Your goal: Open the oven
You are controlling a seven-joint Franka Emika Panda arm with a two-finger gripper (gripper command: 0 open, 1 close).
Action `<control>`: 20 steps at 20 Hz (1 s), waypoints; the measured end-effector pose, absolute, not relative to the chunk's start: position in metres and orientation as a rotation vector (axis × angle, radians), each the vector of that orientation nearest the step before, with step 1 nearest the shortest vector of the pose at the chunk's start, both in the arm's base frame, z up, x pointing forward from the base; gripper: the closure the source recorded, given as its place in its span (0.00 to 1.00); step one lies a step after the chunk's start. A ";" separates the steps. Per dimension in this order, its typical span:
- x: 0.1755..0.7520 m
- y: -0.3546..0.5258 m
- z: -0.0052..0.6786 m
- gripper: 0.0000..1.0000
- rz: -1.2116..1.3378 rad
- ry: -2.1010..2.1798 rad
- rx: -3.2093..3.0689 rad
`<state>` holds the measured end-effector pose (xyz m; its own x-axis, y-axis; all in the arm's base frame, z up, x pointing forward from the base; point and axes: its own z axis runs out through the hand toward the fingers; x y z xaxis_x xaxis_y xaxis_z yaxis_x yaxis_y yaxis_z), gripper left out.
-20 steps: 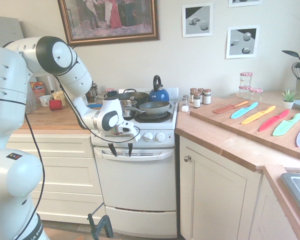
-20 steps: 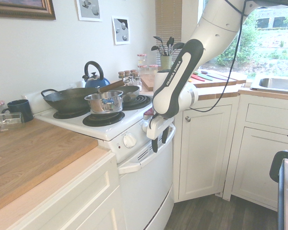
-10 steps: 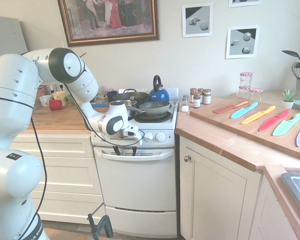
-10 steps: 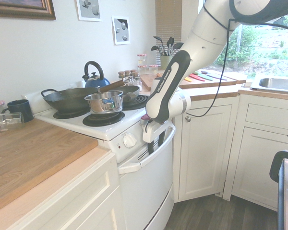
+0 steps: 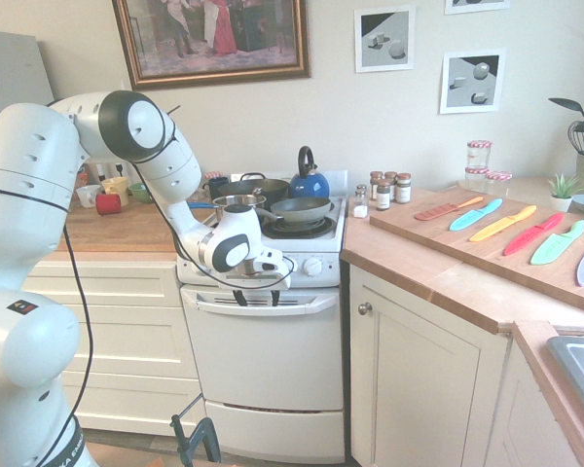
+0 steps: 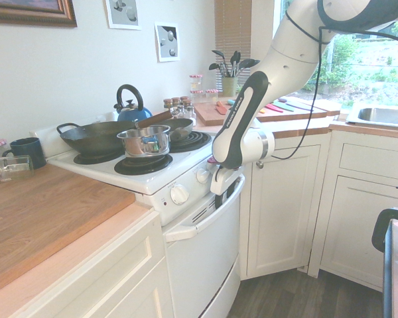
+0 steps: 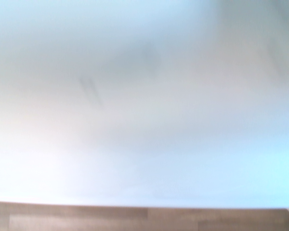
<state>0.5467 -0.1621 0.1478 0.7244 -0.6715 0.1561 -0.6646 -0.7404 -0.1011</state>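
Observation:
The narrow white oven stands between cream cabinets with its drop-down door shut. In the second exterior view the oven also shows its door flush. My gripper hangs just under the row of white knobs, fingers pointing down at the long white bar handle. The two dark fingers stand apart along the bar, open, with nothing clamped. From the side, my gripper has its fingertips right at the handle, seemingly in the gap behind it. The wrist view shows a blurred white surface with a strip of brown floor below.
Pans and a blue kettle crowd the white hob. A cream cabinet door with a round knob adjoins the oven on the right, cream drawers on the left. Coloured knives lie on a wooden board.
My gripper has shifted right along the oven front and sunk slightly, bringing its fingers down to the handle bar. The oven door has not moved.

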 end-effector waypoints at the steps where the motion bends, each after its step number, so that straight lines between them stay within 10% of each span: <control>1: 0.533 -0.165 0.143 0.00 -0.254 1.113 -2.888; 20: 0.406 -0.207 0.174 0.00 -0.124 1.092 -2.900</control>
